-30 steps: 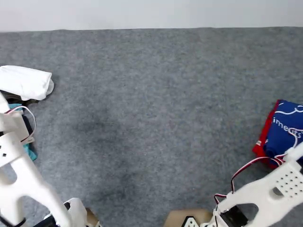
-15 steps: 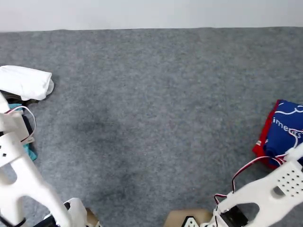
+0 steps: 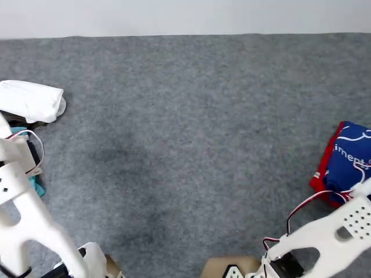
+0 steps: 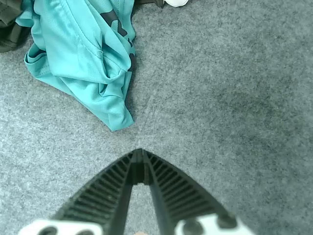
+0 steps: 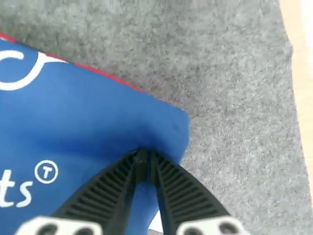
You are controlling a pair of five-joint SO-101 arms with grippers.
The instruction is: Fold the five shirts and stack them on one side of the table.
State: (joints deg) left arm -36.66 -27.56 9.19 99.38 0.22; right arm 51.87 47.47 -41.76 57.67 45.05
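Left tool (image 4: 142, 159) closed, empty; right tool (image 5: 145, 157) pinching blue shirt (image 5: 73, 122); grey felt table (image 3: 185, 127).

Grey felt table (image 3: 191, 145), shirts parked at both side edges.
White shirt (image 3: 32, 101) bunched at far left; a strip of teal fabric (image 3: 37, 186) shows just nearer, beside the left arm (image 3: 23, 208). At the right edge, blue shirt (image 3: 351, 159) lies on red shirt (image 3: 322, 174), with the right arm (image 3: 324, 237) across its near corner. Tan board (image 3: 223, 266) at the near edge.

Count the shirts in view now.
5: white shirt, teal shirt and a partly hidden dark one by the left arm; blue shirt atop red shirt by the right arm.
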